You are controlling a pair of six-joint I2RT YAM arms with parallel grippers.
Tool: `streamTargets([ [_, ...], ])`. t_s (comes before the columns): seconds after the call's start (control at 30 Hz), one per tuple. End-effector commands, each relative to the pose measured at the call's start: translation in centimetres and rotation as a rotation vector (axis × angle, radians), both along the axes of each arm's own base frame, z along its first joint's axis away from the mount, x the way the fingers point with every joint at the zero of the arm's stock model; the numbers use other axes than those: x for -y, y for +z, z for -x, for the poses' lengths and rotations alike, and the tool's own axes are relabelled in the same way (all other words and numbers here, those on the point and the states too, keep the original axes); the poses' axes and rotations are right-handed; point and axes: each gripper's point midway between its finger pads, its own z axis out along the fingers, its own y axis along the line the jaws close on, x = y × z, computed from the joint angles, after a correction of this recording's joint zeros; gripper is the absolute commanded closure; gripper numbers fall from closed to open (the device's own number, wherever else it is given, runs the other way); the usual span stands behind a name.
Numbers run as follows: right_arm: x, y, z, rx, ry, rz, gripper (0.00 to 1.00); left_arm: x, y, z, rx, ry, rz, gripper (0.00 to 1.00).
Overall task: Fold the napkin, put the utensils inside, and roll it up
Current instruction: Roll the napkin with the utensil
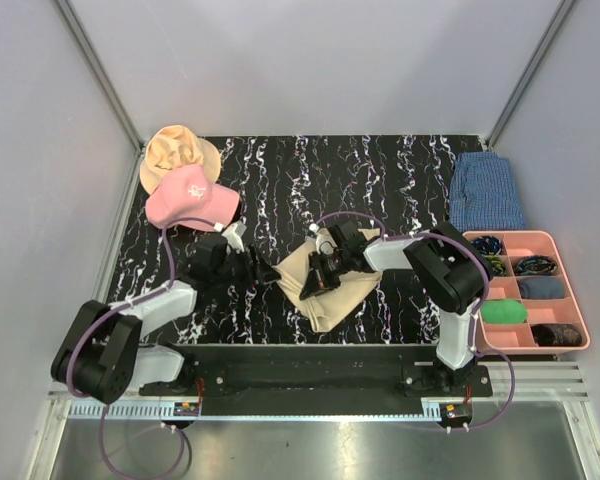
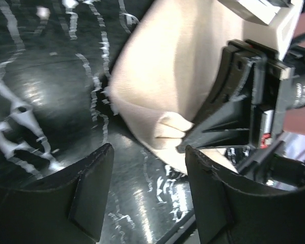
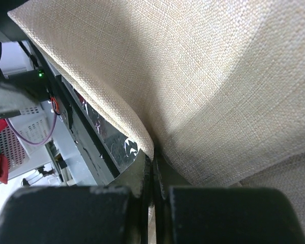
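My left gripper [image 2: 148,152] hangs low over the black, white-veined table [image 2: 51,96], its two dark fingers [image 2: 91,193] standing apart with only bare tabletop between them. Just beyond my fingertips lies the beige napkin [image 2: 162,61], one small corner doubled over at its near edge. The right gripper [image 2: 185,143] sits at the right, its black tips pressed together on that near edge beside the fold
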Motion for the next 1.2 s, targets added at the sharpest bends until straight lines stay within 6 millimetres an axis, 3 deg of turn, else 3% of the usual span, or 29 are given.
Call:
streamTargets([
  [0.0,0.6,-1.5,-0.8,0.013,-0.031,0.025,1.00,3.3,3.3,-1.1,0.082,-0.086,0.159,0.40],
  [0.2,0.6,-1.4,-1.0,0.018,-0.038,0.025,1.00,5.6,3.5,-0.8,0.054,-0.125,0.241,0.40],
  [0.5,0.9,-2.1,-0.9,0.016,-0.044,0.042,1.00,6.8,3.4,-2.0,0.052,-0.111,0.311,0.41],
  [0.93,1.0,-1.9,-1.1,0.022,-0.062,0.052,1.00,5.7,-0.9,-2.7,-0.001,0.019,0.286,0.43],
  [1.07,0.9,0.2,-1.4,0.056,-0.078,0.029,0.86,4.1,-3.6,-2.5,-0.069,0.092,0.178,0.43],
  [1.1,1.0,0.5,-1.4,0.057,-0.083,0.034,0.77,3.9,-3.9,-2.4,-0.074,0.101,0.160,0.44],
  [1.17,1.1,1.8,-1.7,0.096,-0.097,0.031,0.69,3.4,-4.5,-2.4,-0.086,0.123,0.129,0.43],
])
